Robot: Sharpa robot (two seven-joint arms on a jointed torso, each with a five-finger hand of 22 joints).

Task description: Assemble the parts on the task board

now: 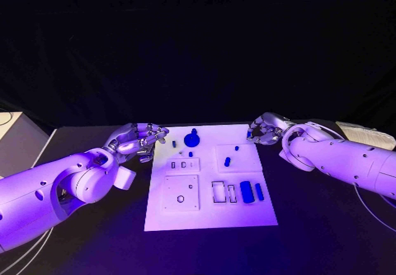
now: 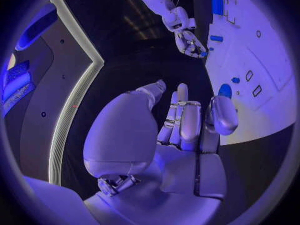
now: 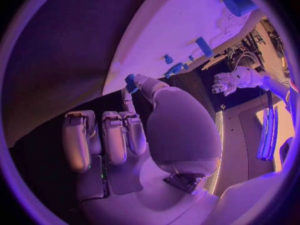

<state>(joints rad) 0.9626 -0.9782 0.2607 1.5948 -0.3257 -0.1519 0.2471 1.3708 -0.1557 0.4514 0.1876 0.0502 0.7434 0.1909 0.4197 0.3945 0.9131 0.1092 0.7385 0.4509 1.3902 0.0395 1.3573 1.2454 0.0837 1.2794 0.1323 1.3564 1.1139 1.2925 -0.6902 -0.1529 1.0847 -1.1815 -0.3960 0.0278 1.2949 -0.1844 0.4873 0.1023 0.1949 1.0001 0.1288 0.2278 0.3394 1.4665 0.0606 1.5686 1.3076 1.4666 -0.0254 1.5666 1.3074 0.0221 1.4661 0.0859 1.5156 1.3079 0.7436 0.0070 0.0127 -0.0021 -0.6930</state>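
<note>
Black table (image 1: 99, 240); right hand (image 1: 265, 130) pinches blue part (image 1: 249, 133).

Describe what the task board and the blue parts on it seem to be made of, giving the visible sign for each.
Task board: probably matte white plastic, flat with crisp rectangular cut-outs and no glare. Blue parts: likely moulded or printed plastic, uniform colour with a soft sheen.

From above, the right hand (image 1: 265, 129) covers the far right corner of the task board (image 1: 210, 215), and the small blue part (image 3: 130, 80) pinched at its fingertips is mostly hidden there. The tiny pieces near the round blue part (image 1: 192, 138) are too small to identify. The left hand's (image 1: 137, 139) palm faces away.
</note>
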